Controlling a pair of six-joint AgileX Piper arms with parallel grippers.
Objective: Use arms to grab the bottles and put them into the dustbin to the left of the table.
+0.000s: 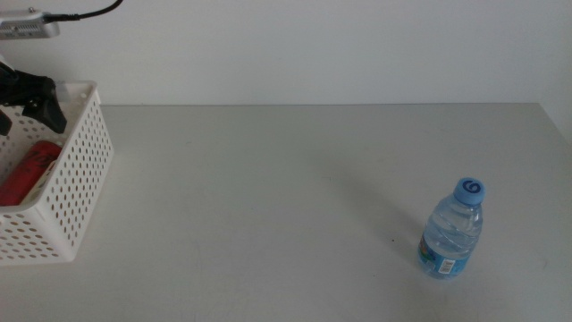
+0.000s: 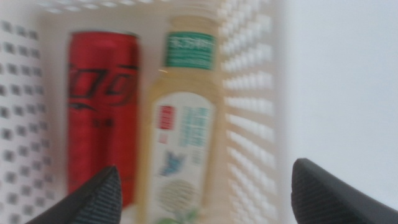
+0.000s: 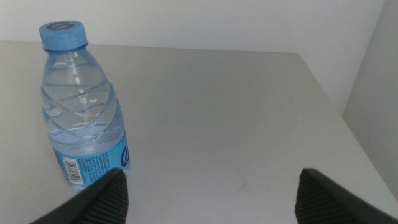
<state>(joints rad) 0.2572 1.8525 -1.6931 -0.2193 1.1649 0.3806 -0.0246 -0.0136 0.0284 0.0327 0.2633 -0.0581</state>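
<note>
Pale grey surface (image 1: pixel 268 197) with the water bottle (image 1: pixel 452 229) upright near-right, beside the open right end effector (image 3: pixel 211 193) (left end effector (image 2: pixel 202 196) open over the dustbin (image 1: pixel 85 170)); an off-centre approach could topple it.

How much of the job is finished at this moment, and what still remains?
Done: the red soda can and the tea bottle lie side by side in the white dustbin. In hand: nothing; the left gripper hangs open over the dustbin. Left: the water bottle stands upright on the table, untouched; the right gripper is open near it, the bottle beside one jaw, not between them.
</note>
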